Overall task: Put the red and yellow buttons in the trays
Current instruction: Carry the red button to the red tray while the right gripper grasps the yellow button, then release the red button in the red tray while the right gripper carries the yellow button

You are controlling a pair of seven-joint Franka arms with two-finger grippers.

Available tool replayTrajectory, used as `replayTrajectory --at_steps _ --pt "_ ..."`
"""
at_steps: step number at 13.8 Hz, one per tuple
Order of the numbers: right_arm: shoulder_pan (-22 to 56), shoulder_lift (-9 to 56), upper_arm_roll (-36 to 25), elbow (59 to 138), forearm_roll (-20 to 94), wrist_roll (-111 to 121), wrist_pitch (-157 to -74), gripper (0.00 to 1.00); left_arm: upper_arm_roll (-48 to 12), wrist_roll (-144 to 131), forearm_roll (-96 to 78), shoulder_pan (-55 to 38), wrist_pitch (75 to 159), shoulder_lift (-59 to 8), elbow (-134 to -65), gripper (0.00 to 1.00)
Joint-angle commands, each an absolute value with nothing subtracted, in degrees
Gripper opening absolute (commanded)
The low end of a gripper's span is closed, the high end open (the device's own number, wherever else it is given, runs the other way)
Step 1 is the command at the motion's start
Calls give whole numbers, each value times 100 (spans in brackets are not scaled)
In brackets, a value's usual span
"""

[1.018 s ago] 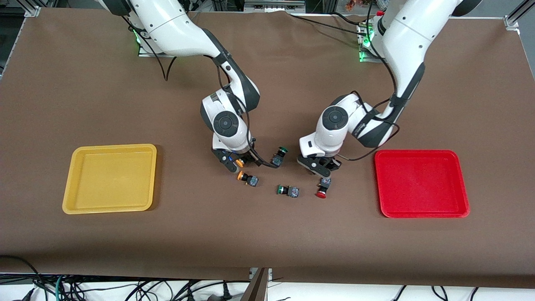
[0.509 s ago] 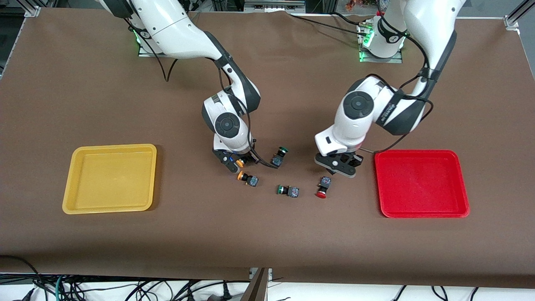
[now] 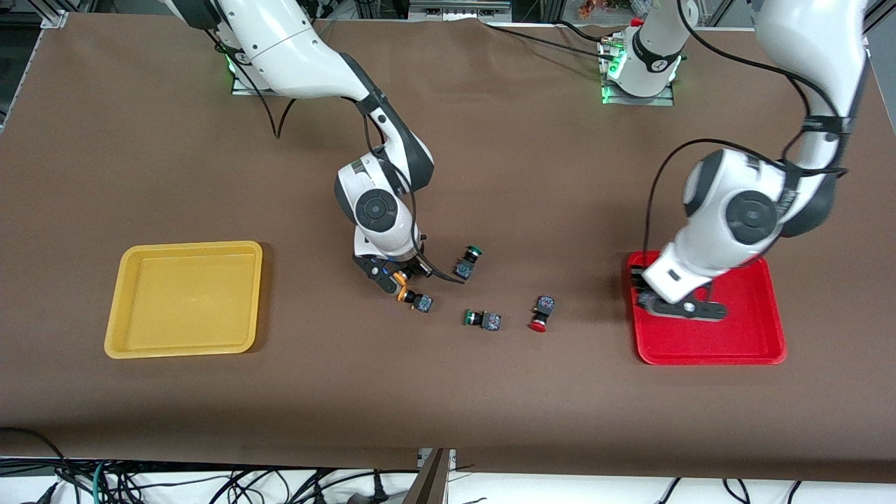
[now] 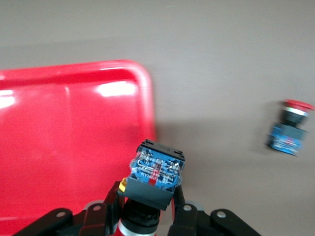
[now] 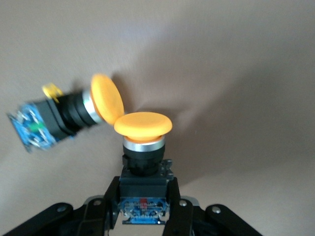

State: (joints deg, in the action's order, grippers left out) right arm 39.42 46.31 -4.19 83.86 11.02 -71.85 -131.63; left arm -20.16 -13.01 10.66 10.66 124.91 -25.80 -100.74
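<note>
With one red button [image 4: 156, 172] clamped in the left gripper [image 3: 682, 308] over the red tray [image 3: 763, 343] and a yellow button [image 5: 142, 147] pinched in the right gripper [image 3: 392, 276] mid-table, the carrying step is underway, each needing release into its matching tray.

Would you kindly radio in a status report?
Left gripper shut on red button, over red tray. Right gripper shut on yellow button. Nothing blocking.

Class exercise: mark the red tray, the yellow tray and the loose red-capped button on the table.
red tray [image 3: 770, 343]: front view, bare floor near a corner.
yellow tray [image 3: 185, 301]: front view, middle of its floor.
red-capped button [image 3: 537, 326]: front view, its red cap.
</note>
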Motion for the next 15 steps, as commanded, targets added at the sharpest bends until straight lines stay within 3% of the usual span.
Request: replayTrajectory --at_steps 1,7,10,13,14,15 --pt "3876 4141 -684 8411 1142 -6577 -12501 11 -2083 -1397 625 1624 12445 -2478 -10213 24" --pt "3815 3534 -2019 8411 1204 -4065 -10909 11 -1890 -1626 685 1916 13226 -3250 -10301 24" --pt "3570 3498 -2547 8420 1213 -2650 -10627 11 -1802 -1739 896 1916 13683 -3594 -10397 24" --pt "2859 3507 -2646 8437 1222 -1156 -10564 11 -1775 -2204 1247 1881 13852 -3726 -10406 26" --pt "2613 3542 -2646 8437 1230 -742 -10564 11 -1775 -2293 1344 1863 13852 -3753 -10398 36" --pt "2358 3577 -2637 8437 1222 -347 -10599 11 -1784 -2294 1423 1863 13852 -3770 -10397 72"
